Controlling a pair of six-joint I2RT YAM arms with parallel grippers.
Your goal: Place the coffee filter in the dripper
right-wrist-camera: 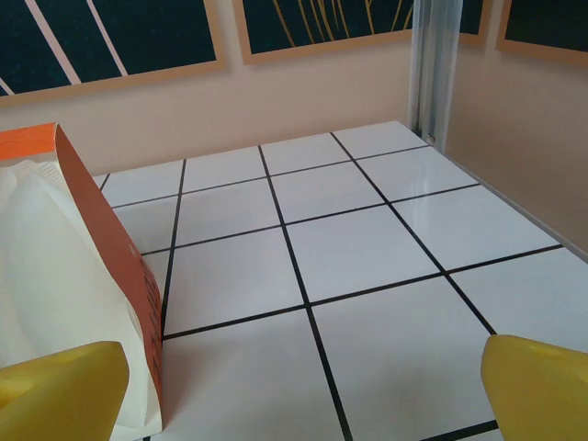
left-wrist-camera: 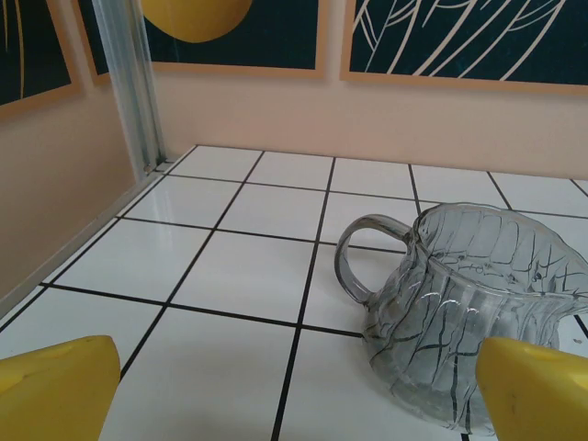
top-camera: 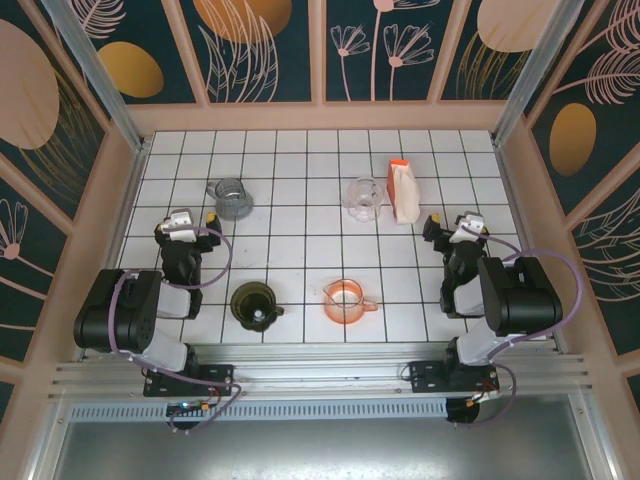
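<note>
ROBOT COFFEE BENCH: A white-tiled table [top-camera: 300, 150] inside a panelled booth, with two robot arms bolted at its near edge.

Just to the left of the dripper [top-camera: 254, 304], the left arm [top-camera: 125, 315] sits folded. Its yellow-tipped left fingers [left-wrist-camera: 55, 390] are spread wide and hold nothing. They hang over bare tile, back and to the left of the dripper.

A ribbed grey pitcher [left-wrist-camera: 469, 322] stands upright just ahead of those fingers, apart from both tips. In the left wrist view its handle is turned left. It stands behind the dripper, toward the back wall.

The dripper is dark green and upright near the table's front edge, left of centre. A pale spot shows at the bottom of its cone, and a small handle juts to its right.

Just right of the dripper, in the same row of tiles, stands an orange jug [top-camera: 347, 300], with its handle pointing away from the dripper. Farther back and to the right is a clear jug [top-camera: 363, 197].

Just beside that jug, on the side away from the dripper, is the filter pack [top-camera: 403, 190]. It is an orange-edged sleeve of cream paper filters, standing on end and well apart from the dripper.

Farthest right of the dripper, the right arm [top-camera: 515, 290] is also folded. The right fingers [right-wrist-camera: 537, 386] are spread open and empty over bare tile. In the right wrist view the filter pack rises near their left tip.
</note>
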